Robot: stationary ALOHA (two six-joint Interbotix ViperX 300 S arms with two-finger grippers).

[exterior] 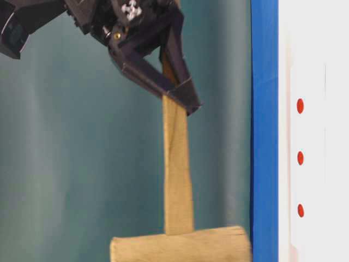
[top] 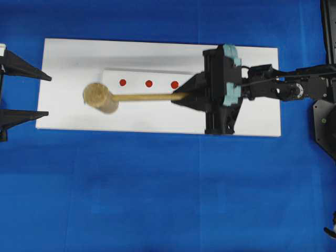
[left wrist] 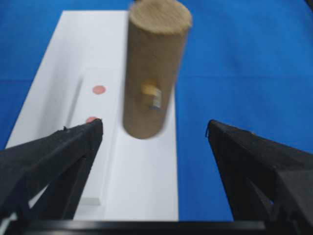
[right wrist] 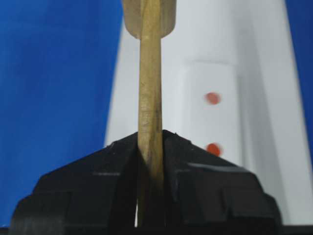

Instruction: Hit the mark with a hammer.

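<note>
Right of centre in overhead view, right hand [top: 185, 96] gripped hammer [top: 102, 97] by handle, head lower left of mark [top: 175, 84]; left hand [top: 46, 95] at left edge gaped wide, holding nothing.

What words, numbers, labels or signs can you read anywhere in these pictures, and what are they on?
No readable text in any view.
The raised white strip carries only three plain red dots, with no letters or numbers.
The right gripper, shut on the hammer, shows a small white patterned patch on its body in the table-level view; it is too small and blurred to read.
The hammer, white board and left gripper bear no markings.
</note>
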